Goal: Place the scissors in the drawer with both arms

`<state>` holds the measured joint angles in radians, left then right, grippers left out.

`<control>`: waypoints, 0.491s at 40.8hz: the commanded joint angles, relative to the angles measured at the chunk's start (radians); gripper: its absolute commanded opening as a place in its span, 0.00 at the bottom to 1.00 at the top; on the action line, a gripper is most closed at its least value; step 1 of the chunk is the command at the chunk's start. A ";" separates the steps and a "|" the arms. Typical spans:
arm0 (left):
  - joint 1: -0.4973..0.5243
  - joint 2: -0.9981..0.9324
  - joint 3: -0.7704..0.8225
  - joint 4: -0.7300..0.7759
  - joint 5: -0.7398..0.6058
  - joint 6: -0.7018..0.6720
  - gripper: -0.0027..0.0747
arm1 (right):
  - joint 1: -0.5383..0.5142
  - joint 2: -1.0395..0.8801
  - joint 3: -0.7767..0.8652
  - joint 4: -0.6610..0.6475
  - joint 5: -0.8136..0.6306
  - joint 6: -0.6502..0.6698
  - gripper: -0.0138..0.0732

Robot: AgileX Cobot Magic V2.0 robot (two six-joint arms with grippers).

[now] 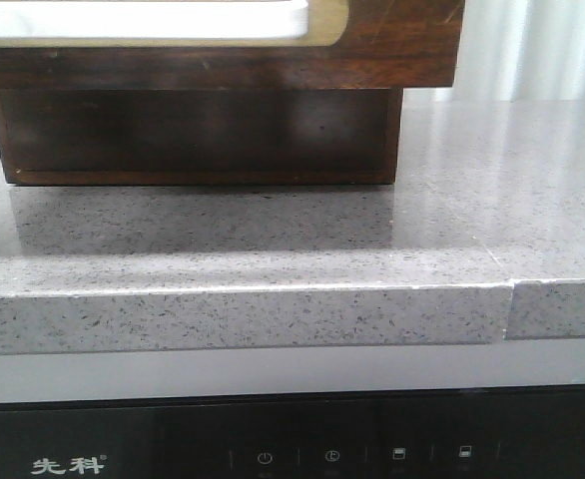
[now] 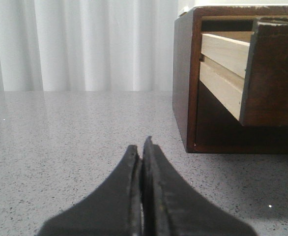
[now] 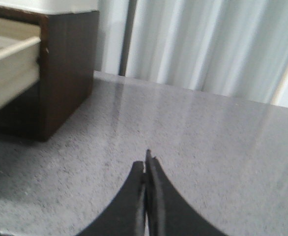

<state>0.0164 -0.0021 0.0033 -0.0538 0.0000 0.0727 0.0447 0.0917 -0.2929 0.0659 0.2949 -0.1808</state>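
Observation:
The scissors show in no view. The dark brown scratched drawer (image 1: 392,45) stands pulled out of the wooden cabinet (image 1: 193,135), its cream rim and white inside at the top of the front view. It also shows in the left wrist view (image 2: 274,73) with pale wooden sides, and in the right wrist view (image 3: 11,64). My left gripper (image 2: 141,147) is shut and empty, low over the counter, to the side of the cabinet. My right gripper (image 3: 145,164) is shut and empty over the counter on the cabinet's other side. Neither gripper shows in the front view.
The cabinet stands on a grey speckled stone counter (image 1: 292,249) with a front edge and a seam at the right (image 1: 512,299). A black appliance panel (image 1: 292,449) lies below it. White curtains (image 2: 85,44) hang behind the counter.

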 commanded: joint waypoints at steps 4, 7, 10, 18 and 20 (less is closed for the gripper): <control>0.001 -0.018 0.025 -0.008 -0.084 -0.005 0.01 | -0.038 -0.100 0.150 -0.005 -0.182 -0.012 0.08; 0.001 -0.018 0.025 -0.008 -0.084 -0.005 0.01 | -0.038 -0.120 0.211 -0.005 -0.228 -0.011 0.08; 0.001 -0.018 0.025 -0.008 -0.084 -0.005 0.01 | -0.036 -0.119 0.269 -0.002 -0.280 -0.011 0.08; 0.001 -0.018 0.025 -0.008 -0.084 -0.005 0.01 | -0.020 -0.120 0.320 0.005 -0.361 -0.011 0.08; 0.001 -0.018 0.025 -0.008 -0.084 -0.005 0.01 | -0.016 -0.120 0.320 0.005 -0.371 -0.011 0.08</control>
<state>0.0164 -0.0021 0.0033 -0.0538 0.0000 0.0727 0.0240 -0.0102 0.0256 0.0659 0.0363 -0.1831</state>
